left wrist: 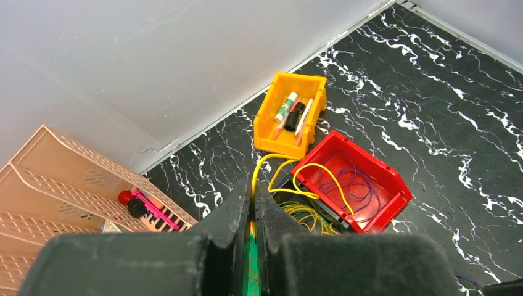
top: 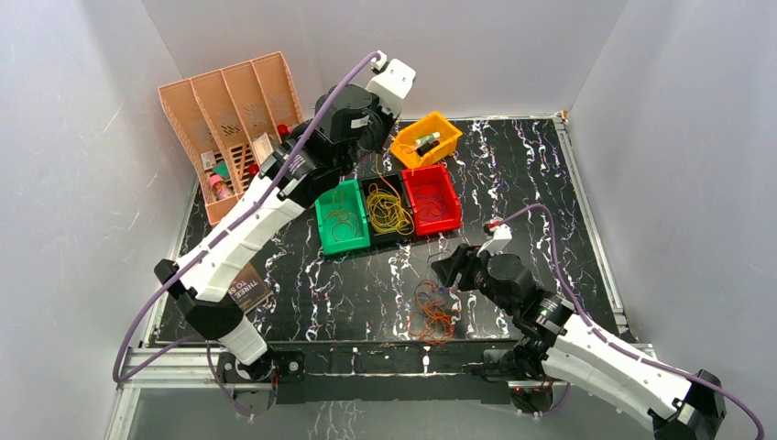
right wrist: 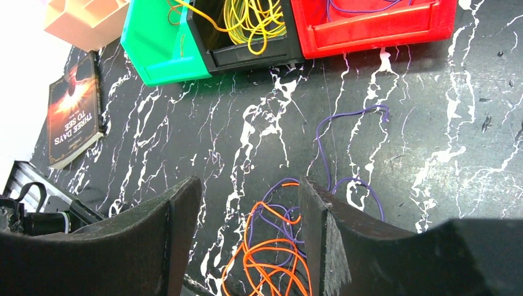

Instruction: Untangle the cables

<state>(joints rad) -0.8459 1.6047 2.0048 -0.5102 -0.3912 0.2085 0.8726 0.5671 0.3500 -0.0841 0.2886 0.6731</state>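
My left tool [left wrist: 253,203]: fingers nearly together, pinching a yellow cable [left wrist: 266,165], raised above the bins. The cable arcs down to the yellow bundle [top: 389,213] in the black bin [top: 389,236], with one loop lying over the red bin [left wrist: 390,206]. My right tool [right wrist: 250,200]: part open, holding nothing, low over an orange-and-purple tangle [right wrist: 271,262] on the bench [right wrist: 444,117], near its front edge.

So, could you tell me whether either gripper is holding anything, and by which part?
The left gripper pinches a yellow cable by the near end of its loop; the right gripper holds nothing.
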